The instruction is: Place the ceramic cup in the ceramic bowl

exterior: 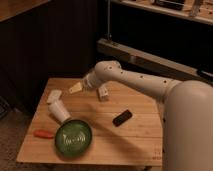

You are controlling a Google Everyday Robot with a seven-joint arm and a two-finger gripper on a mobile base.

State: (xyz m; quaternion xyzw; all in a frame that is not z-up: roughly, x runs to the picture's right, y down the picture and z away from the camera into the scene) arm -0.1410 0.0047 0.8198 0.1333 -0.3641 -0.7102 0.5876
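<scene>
The white ceramic cup (pixel 60 111) lies tilted on the wooden table, just up-left of the dark-green ceramic bowl (pixel 73 138), which sits near the table's front left edge with pale marks inside. My gripper (pixel 75 88) hangs at the end of the white arm, over the back left of the table. It is above and a little right of the cup and apart from it. It holds nothing that I can see.
A flat white block (pixel 54 96) lies behind the cup. A small white bottle-like object (pixel 103 93) stands under the arm. A black object (pixel 122 117) lies mid-table, and an orange-red object (pixel 43 133) lies left of the bowl. Dark walls stand behind the table (pixel 135 142).
</scene>
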